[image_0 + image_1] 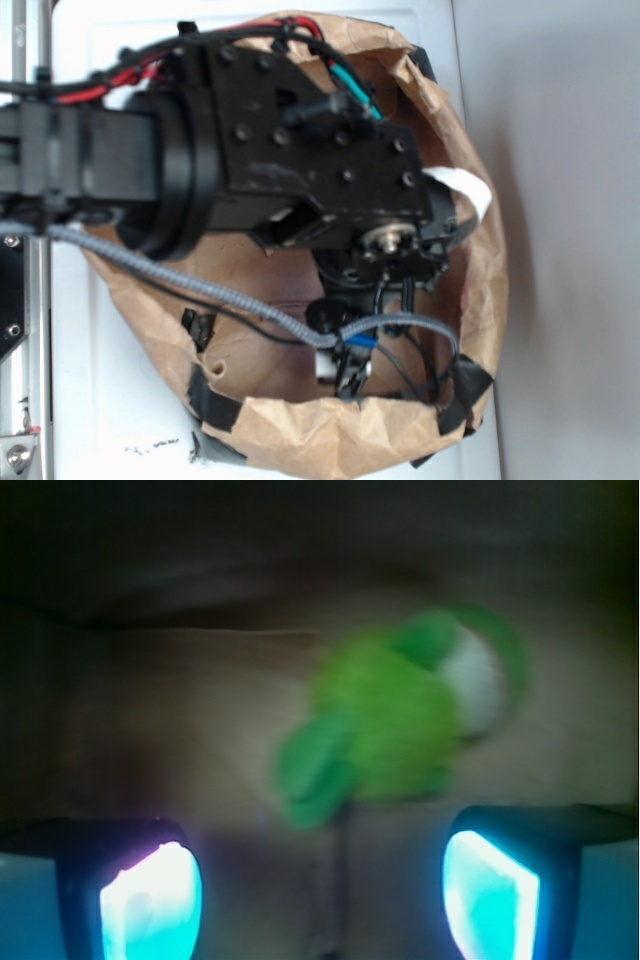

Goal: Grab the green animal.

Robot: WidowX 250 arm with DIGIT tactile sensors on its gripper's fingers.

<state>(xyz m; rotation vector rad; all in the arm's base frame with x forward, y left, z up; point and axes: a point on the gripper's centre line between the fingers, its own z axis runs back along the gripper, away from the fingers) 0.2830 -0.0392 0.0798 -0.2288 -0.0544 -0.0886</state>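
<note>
**A:** Where's the frog relative to your gripper?

**B:** In the wrist view it lies on the brown paper, just ahead of the fingers and off toward the right-hand one. Its pale head end points away from the gripper, and one stubby limb reaches back toward the gap. The jaws are spread wide with nothing between them, so you hold nothing yet.

**A:** And from outside?

**B:** You can't see the frog there at all. The arm hangs over the open paper bag and hides whatever sits under the gripper. Only the wrist view helps you, and it is blurred.

**A:** So what can go wrong?

**B:** Mostly the offset. If you come straight down, I'd expect the right finger to land on the frog's body, not beside it, and press it into the paper or nudge it aside. Shift the gripper toward the frog first.

**A:** Anything else?

**B:** The toy looks soft and fuzzy. Close on the limb alone and it will likely slip free when you lift. Also, the paper is creased, so a low finger could catch a fold and drag the bag, frog included. The blur makes depth hard to judge; descend slowly.
</note>
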